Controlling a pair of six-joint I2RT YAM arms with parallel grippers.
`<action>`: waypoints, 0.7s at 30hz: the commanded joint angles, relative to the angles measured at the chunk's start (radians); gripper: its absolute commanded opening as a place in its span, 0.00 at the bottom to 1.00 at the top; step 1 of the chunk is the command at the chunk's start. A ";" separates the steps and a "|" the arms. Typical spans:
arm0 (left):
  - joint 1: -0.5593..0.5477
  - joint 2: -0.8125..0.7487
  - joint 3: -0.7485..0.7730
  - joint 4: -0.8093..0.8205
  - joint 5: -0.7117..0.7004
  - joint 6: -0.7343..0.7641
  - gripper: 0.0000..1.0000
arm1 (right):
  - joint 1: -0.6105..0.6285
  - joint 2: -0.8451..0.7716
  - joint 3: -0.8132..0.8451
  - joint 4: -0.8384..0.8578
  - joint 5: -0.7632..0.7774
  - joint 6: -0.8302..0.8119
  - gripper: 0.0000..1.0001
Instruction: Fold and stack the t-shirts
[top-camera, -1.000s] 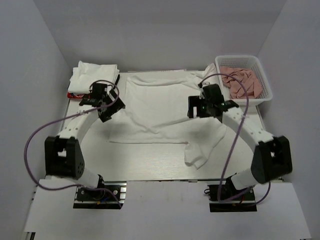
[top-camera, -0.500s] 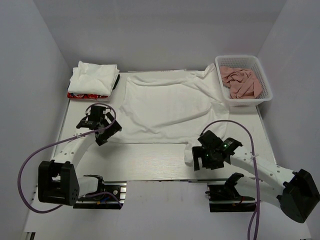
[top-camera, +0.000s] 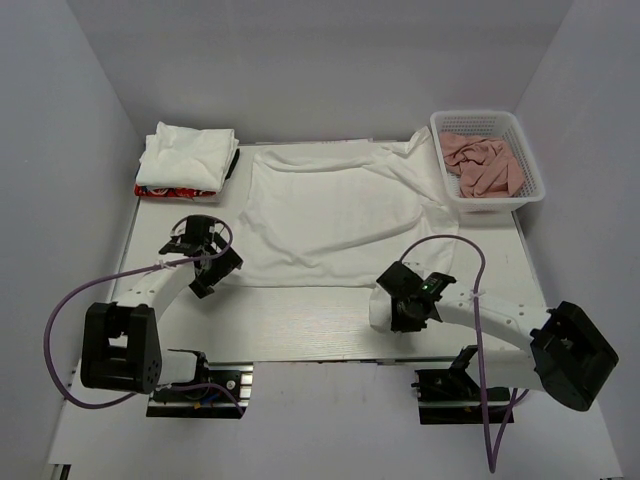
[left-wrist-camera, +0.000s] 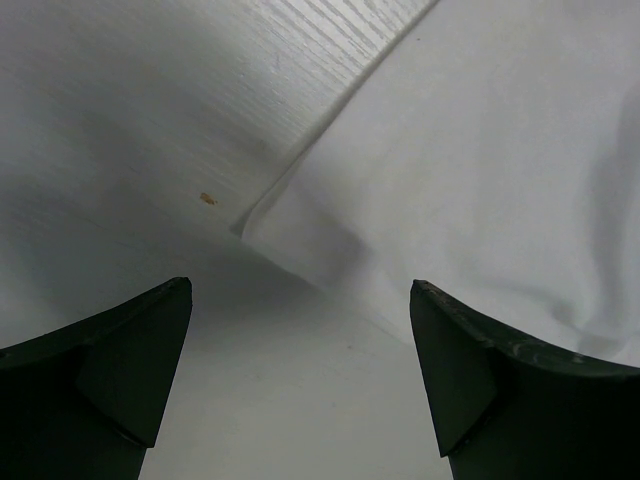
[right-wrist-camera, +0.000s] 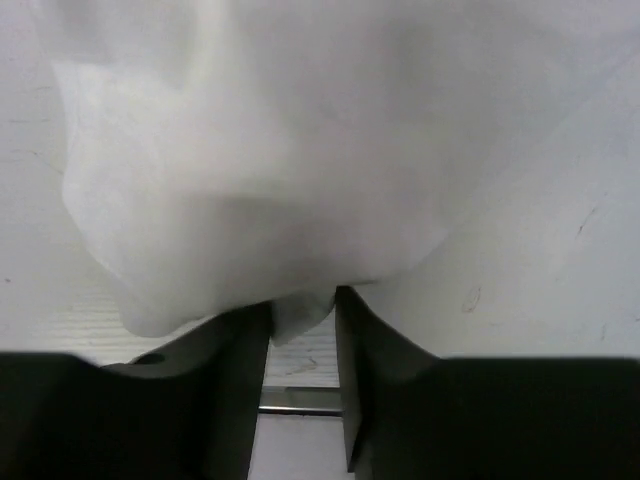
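Observation:
A large white t-shirt (top-camera: 330, 205) lies spread out flat in the middle of the table. Its right sleeve is bunched at the near right (top-camera: 380, 305). My right gripper (top-camera: 392, 303) is down on that bunch, and in the right wrist view its jaws (right-wrist-camera: 300, 315) are shut on a fold of the white cloth (right-wrist-camera: 250, 180). My left gripper (top-camera: 218, 266) hovers at the shirt's near left corner. It is open (left-wrist-camera: 298, 300), with the hem corner (left-wrist-camera: 250, 222) just ahead of the fingertips and nothing between them. A folded white t-shirt (top-camera: 186, 155) lies at the back left on something red.
A white plastic basket (top-camera: 530, 175) holding salmon-pink cloths (top-camera: 482, 163) stands at the back right, close to the shirt's far right sleeve. Grey walls close in the table on three sides. Purple cables loop from both arms.
The right gripper has shifted toward the near edge and down onto the bunched sleeve and closed on the cloth. The left gripper has moved slightly nearer the shirt's near left corner and stays open.

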 joint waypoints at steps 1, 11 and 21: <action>0.010 0.001 0.000 0.017 -0.025 -0.020 1.00 | 0.000 0.012 -0.010 -0.016 0.074 0.079 0.23; 0.028 0.001 -0.011 0.017 -0.062 -0.051 1.00 | -0.001 -0.132 0.060 -0.297 0.067 0.206 0.00; 0.038 0.124 -0.011 0.093 -0.024 -0.051 0.77 | -0.018 -0.102 0.090 -0.329 0.102 0.194 0.00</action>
